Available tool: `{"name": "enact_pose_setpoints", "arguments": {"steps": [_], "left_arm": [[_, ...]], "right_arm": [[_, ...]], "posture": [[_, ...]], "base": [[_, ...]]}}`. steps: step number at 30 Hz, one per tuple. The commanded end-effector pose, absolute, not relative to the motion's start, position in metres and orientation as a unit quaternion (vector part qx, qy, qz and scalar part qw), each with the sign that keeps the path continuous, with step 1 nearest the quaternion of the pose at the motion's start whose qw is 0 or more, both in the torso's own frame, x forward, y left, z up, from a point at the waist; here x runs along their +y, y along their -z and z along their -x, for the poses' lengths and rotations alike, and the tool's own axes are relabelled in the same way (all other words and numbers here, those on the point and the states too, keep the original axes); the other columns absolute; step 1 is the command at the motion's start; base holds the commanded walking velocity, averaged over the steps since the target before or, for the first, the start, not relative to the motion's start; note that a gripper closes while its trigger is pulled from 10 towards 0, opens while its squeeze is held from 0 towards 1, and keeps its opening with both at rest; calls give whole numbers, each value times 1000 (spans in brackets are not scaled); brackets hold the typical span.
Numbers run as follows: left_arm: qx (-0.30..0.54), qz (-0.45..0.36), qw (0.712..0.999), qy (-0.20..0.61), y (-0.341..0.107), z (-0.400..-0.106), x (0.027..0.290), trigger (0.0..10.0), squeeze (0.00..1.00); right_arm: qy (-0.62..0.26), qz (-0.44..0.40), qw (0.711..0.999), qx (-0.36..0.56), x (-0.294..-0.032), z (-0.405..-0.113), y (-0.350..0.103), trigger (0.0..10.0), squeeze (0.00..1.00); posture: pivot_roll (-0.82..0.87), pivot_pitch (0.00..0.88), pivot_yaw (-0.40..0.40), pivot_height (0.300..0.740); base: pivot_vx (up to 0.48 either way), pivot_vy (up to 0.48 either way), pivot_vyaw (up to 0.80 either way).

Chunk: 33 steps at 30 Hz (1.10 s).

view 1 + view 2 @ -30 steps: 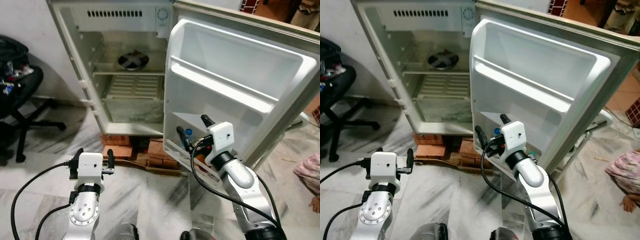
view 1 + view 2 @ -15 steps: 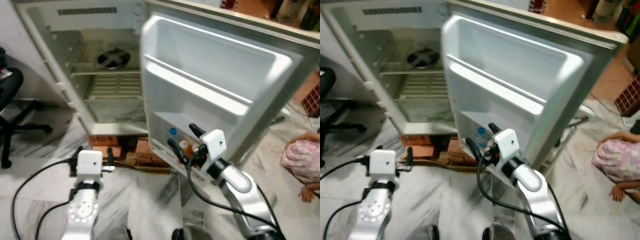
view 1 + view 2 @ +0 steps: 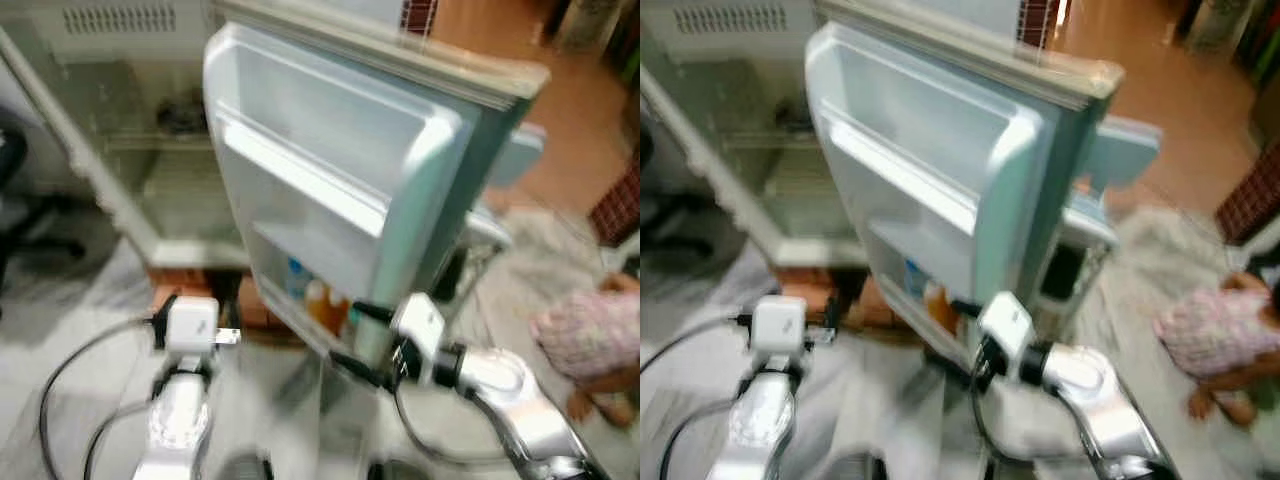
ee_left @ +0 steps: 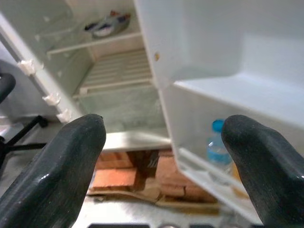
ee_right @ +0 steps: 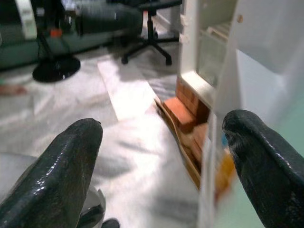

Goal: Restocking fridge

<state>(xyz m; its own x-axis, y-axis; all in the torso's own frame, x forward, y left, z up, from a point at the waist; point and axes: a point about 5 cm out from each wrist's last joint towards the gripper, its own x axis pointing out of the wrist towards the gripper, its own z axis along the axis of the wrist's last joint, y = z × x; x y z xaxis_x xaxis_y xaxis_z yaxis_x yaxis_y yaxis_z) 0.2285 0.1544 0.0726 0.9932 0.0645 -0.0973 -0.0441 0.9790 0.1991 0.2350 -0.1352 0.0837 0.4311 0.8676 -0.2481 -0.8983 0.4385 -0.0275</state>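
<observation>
The fridge door (image 3: 330, 190) stands swung wide, its inner side turned to the robot, so the door racks are open for loading. In the lowest rack of that door a water bottle (image 4: 217, 145) with a blue cap stands upright, and just beside it, further from the hinge, an orange bottle (image 3: 322, 305) stands upright as well; the rack's front rail keeps both from tipping out. The upper door shelf (image 3: 300, 175) above them holds nothing that can be made out.

The right gripper (image 3: 362, 340) sits at the lower outer edge of the door, its two black fingers spread apart and holding nothing, one on each side of the door's edge as the right wrist view suggests. I judge it is placed there to steer or swing the door, not to pick anything up.

The left gripper (image 3: 165, 322) hangs off to the hinge side of the door, low before the fridge cabinet (image 4: 114, 76), fingers (image 4: 66, 166) wide apart and empty, pointing toward the door's bottom rack.

Behind the door, the cabinet shows wire shelves, with a small dish-like thing on the upper one. Bricks (image 4: 114, 173) prop the cabinet up off the marble floor (image 5: 118, 142). The head views are blurred.
</observation>
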Motion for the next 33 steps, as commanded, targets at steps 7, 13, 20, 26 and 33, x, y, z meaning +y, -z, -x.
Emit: {"name": "enact_pose_setpoints", "arguments": {"steps": [7,13,20,26,33], "left_arm": [[63,-109,990,-62,-71,-213,169,10000,0],[108,-97,988,-61,-63,-187,173,10000,0],[151,-80,985,-27,-51,-161,175,10000,0],[167,-107,980,-25,-45,-154,184,10000,0],[162,-114,980,-14,-48,-162,178,10000,0]], "right_arm": [[-482,186,846,130,-154,-258,-69,10000,0],[-367,227,891,139,-175,-288,-70,10000,0],[-193,177,960,103,-199,-319,-86,10000,0],[-134,101,985,28,-188,-341,-115,10000,0],[-204,-3,978,-39,-160,-345,-136,10000,0]], "posture": [[20,136,36,740],[52,153,32,740],[61,165,16,740],[65,152,7,740],[75,142,-2,740]], "base": [[0,-41,0],[0,0,0],[0,0,0],[0,0,0],[0,0,0]]}}
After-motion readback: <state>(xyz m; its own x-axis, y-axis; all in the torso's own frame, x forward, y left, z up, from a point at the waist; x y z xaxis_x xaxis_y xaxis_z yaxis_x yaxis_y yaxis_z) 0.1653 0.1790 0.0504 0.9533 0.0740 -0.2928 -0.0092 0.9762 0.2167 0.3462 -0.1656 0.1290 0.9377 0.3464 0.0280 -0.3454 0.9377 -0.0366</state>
